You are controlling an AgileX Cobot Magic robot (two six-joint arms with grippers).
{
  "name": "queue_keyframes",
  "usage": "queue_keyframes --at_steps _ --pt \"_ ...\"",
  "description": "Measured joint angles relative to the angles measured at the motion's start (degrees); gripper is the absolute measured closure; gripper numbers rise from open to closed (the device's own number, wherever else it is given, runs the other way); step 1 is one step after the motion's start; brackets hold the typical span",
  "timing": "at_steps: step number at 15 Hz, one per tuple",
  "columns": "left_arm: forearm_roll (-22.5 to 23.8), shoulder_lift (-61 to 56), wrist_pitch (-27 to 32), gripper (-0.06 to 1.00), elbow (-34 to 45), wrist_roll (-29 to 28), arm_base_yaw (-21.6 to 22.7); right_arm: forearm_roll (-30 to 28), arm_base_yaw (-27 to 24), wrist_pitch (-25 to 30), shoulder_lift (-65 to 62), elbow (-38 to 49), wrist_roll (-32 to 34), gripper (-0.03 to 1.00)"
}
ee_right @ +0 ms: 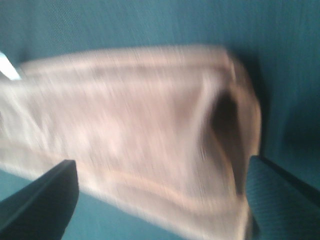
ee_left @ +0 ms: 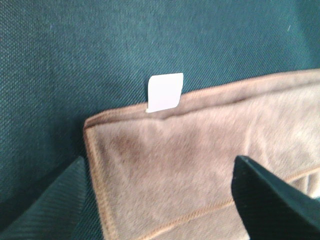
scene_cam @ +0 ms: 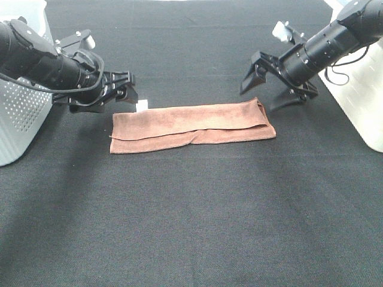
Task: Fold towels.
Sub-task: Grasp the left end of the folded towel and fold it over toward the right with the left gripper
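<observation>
The reddish-brown towel (scene_cam: 191,127) lies folded into a long strip across the middle of the black table, its small white tag (scene_cam: 142,106) at the far left corner. My left gripper (scene_cam: 127,89) is open and empty, just behind that left end; in the left wrist view the towel corner (ee_left: 200,150) and tag (ee_left: 165,92) lie between its fingertips (ee_left: 270,200). My right gripper (scene_cam: 272,89) is open and empty, just above and behind the towel's right end. The right wrist view shows the towel (ee_right: 135,125) blurred, with its right end bunched up.
A white perforated basket (scene_cam: 18,113) stands at the left edge of the table and a white bin (scene_cam: 359,101) at the right edge. The black tablecloth (scene_cam: 191,227) stretches in front of the towel.
</observation>
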Motion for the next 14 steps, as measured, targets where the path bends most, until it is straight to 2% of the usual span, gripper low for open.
queue_keyframes --at_steps 1,4,6,9,10,12,14 --pt "1.1 0.0 0.0 0.17 0.0 -1.9 0.0 -1.1 0.0 0.7 0.0 0.0 1.0 0.12" --pt "7.1 1.3 1.9 0.17 0.0 -13.1 0.0 -3.9 0.0 2.3 0.0 0.0 2.2 0.12" --pt "8.0 3.6 4.4 0.19 0.0 -15.4 0.0 -4.0 0.0 2.4 0.0 0.0 2.2 0.12" --pt "7.1 4.8 4.7 0.22 -0.3 -15.7 0.0 -4.2 0.0 2.4 0.0 0.0 2.2 0.12" --pt "6.1 5.4 4.8 0.25 -0.9 -15.8 0.0 -4.2 0.0 2.4 0.0 0.0 2.2 0.12" --pt "3.9 7.7 8.0 0.37 -4.1 -15.9 0.0 -4.2 0.0 2.4 0.0 0.0 2.2 0.12" --pt "3.1 9.5 11.3 0.54 -6.8 -16.1 0.0 -4.2 0.0 2.4 0.0 0.0 2.2 0.12"
